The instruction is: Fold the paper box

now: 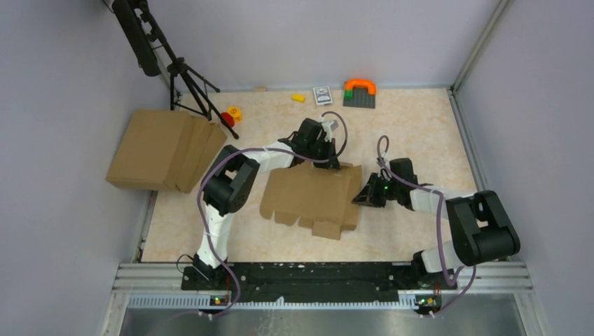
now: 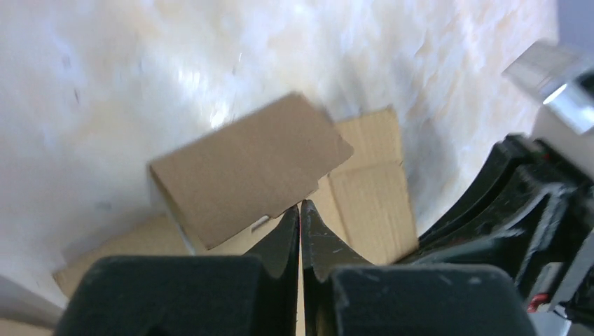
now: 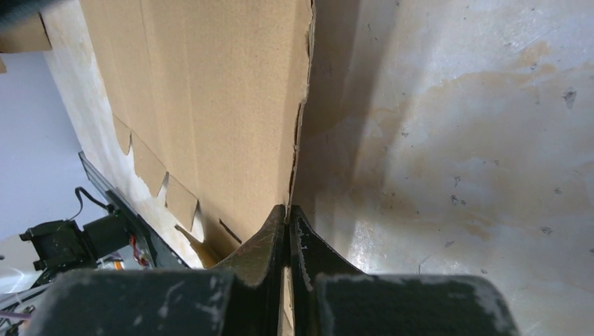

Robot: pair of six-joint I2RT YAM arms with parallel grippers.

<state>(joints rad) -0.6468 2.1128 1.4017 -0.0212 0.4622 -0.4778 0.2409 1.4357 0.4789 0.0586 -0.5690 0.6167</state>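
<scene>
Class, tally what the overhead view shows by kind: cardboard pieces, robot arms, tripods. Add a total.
Cardboard pieces: 2, box and pile
Robot arms: 2, left arm and right arm
Tripod: 1
Total: 5

We see bare table beyond the paper box to the right and along its near side. On the left, the stack of flat cardboard and the tripod legs crowd the corner. Small toys line the far edge, the orange-handled block largest.
</scene>
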